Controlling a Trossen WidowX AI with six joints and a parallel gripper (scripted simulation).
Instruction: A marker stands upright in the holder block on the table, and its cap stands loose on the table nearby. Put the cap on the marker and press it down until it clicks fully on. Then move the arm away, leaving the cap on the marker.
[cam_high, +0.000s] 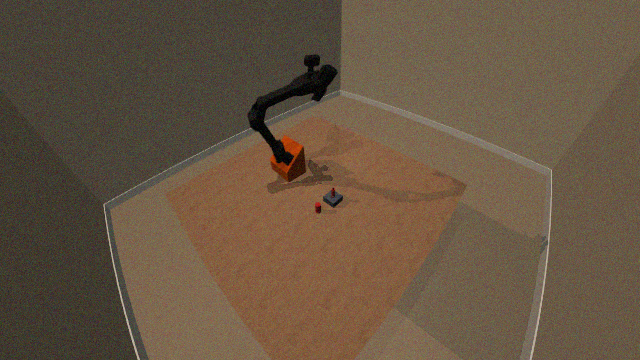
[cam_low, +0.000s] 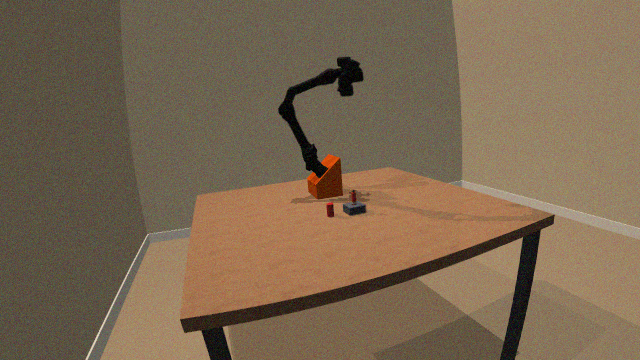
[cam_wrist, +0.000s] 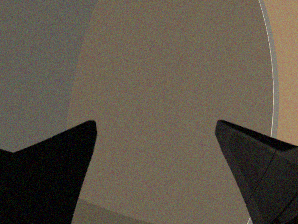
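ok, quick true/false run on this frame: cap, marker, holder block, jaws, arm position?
1. The cap stands on the table, apart from the holder block. True.
2. The marker already wears its cap. False: the cap is still on the table beside the block.
3. The gripper has its jaws wide apart with nothing between them. True.
4. The arm is down at the cap. False: it is raised high above its orange base.
5. The marker lies flat. False: it stands upright in the block.
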